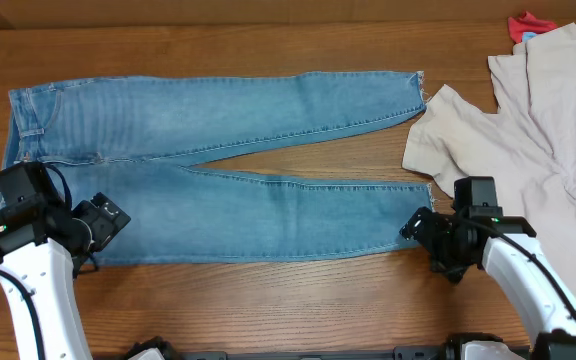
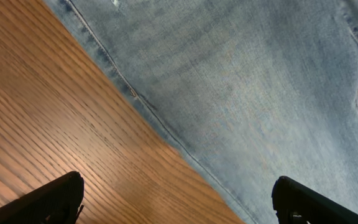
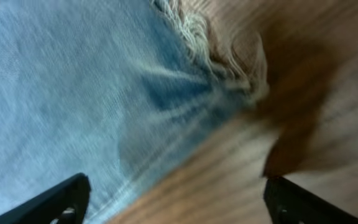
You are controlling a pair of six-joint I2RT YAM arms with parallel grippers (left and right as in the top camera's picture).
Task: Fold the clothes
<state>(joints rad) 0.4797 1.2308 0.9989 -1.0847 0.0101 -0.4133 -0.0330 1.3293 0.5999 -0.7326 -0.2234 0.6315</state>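
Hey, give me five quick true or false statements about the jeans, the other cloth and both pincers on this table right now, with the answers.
1. The jeans lie flat with the two legs spread apart. True.
2. The waistband sits at the right end of the table. False: the waistband is at the left, and the leg ends point right.
3. The right pincer is shut on the hem. False: the right pincer is open, by the near leg's frayed hem.
4. The left pincer is open over the jeans' edge. True.
5. The beige garment lies on top of the jeans' waist. False: the beige garment lies to the right, by the leg ends.
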